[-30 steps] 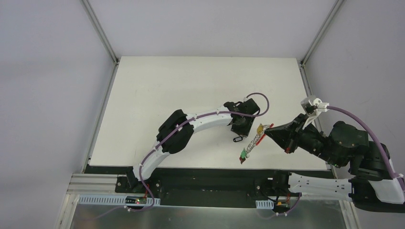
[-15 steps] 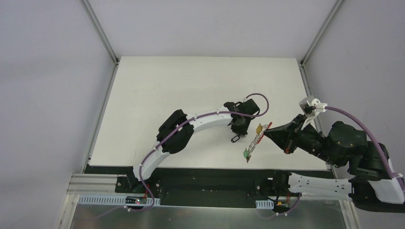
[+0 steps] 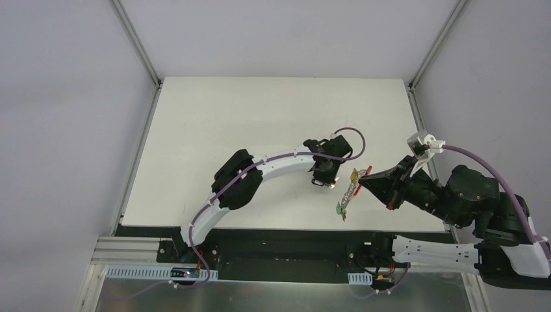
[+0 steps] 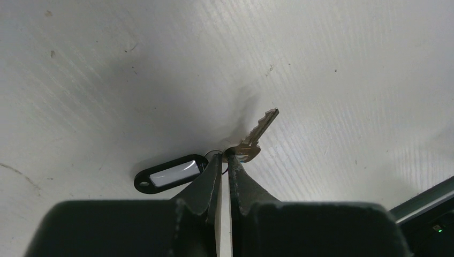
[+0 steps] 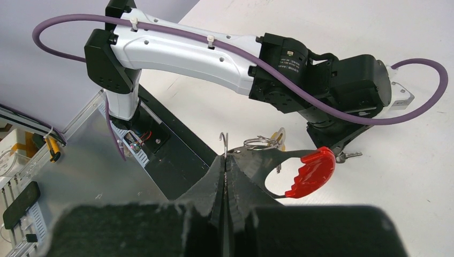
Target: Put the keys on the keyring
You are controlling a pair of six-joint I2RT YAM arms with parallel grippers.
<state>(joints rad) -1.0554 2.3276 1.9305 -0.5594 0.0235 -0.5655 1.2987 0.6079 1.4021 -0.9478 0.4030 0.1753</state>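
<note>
My left gripper (image 4: 225, 156) is shut on the small ring that joins a silver key (image 4: 258, 135) to its black tag (image 4: 171, 174), low over the white table (image 4: 348, 64). In the top view it (image 3: 325, 181) sits just left of the keyring (image 3: 349, 192). My right gripper (image 5: 226, 158) is shut on the keyring's wire end, next to its metal loops (image 5: 260, 142); the red arc (image 5: 311, 172) sticks out to the right. In the top view the keyring hangs from my right gripper (image 3: 364, 182) with a yellow tag (image 3: 354, 174) at the top and a green tag (image 3: 340, 209) at the bottom.
The left arm (image 5: 182, 51) fills the upper part of the right wrist view. The table's near edge and the black base rail (image 3: 273, 237) lie just below the hanging keyring. The table's right edge (image 3: 419, 123) is close to my right arm.
The keyring's green end has swung right and now hangs steeper. The black tag has drawn up under my left gripper, which has shifted slightly.
</note>
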